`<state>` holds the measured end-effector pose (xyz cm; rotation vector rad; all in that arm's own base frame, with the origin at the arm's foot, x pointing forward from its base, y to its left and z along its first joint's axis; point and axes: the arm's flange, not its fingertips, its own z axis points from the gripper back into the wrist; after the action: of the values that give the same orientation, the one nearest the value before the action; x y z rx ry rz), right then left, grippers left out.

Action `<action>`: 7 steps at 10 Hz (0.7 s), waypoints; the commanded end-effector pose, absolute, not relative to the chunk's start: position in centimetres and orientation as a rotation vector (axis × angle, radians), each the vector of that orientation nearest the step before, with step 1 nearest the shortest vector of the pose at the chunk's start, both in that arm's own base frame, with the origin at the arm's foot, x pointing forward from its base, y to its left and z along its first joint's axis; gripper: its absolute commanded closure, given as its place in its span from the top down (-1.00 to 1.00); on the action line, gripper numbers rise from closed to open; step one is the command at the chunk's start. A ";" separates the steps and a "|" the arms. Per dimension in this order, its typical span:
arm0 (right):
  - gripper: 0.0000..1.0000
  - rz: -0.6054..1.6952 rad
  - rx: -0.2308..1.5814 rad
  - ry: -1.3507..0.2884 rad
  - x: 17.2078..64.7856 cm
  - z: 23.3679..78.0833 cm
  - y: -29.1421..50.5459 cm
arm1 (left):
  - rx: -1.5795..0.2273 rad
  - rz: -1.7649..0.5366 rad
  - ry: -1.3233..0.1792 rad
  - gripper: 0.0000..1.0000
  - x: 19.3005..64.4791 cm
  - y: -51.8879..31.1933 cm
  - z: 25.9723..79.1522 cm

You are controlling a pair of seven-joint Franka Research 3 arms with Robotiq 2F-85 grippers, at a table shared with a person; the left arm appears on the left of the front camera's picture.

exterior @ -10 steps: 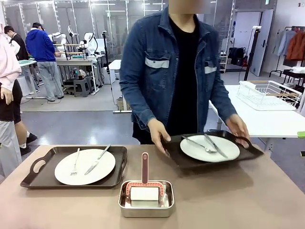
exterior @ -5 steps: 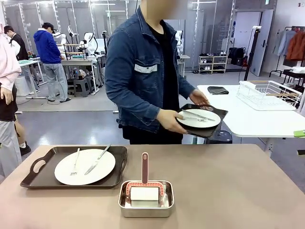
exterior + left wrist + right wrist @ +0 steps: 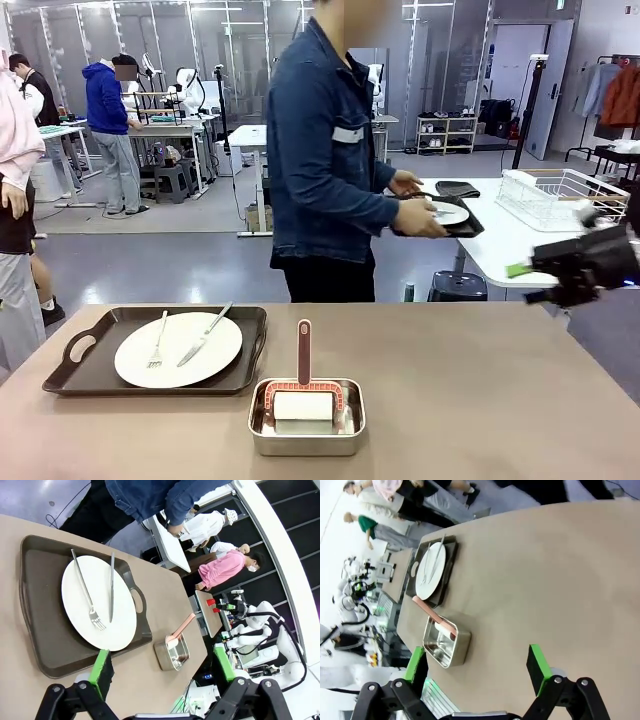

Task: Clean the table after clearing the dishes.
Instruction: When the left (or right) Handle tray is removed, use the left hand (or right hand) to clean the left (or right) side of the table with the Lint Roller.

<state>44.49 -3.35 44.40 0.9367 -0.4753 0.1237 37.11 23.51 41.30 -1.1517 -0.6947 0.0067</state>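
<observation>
- Worktop is lying stiff and matte, carrying one tray at the robot's left.
- Tray is looking rigid, end handles offering the hold; plate on it is riding loose, breakable, slippery.
- Left end effector and right end effector are hanging wide apart, gripping nothing.

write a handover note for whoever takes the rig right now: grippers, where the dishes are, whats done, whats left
Left gripper: open, empty, above the table near the first tray.
Right gripper: open, empty, at the table's right side.
First tray sits on the table's left side with its plate, fork and knife.
Steel pan with a handled scrubber sits near the middle.
The person's hands hold the second tray at the white side table.
Done: one tray off the table.
Left: clear the first tray, then wipe the table.
</observation>
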 end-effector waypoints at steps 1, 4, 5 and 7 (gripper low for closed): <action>1.00 0.265 0.856 -0.493 44.8 46.5 3.6 | -1.172 0.005 -0.710 1.00 36.9 23.6 41.4; 1.00 0.622 0.603 -0.438 46.9 51.1 14.4 | -1.172 0.005 -0.710 1.00 36.9 23.6 41.4; 1.00 0.725 0.531 -0.426 47.5 52.4 17.5 | -1.172 0.005 -0.710 1.00 36.9 23.6 41.4; 1.00 0.919 0.410 -0.386 48.6 53.5 23.6 | -1.172 0.005 -0.710 1.00 36.9 23.6 41.4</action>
<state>46.84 22.14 53.39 0.4715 -0.3930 0.8739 37.06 23.54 41.29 -1.1532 -0.6951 0.0076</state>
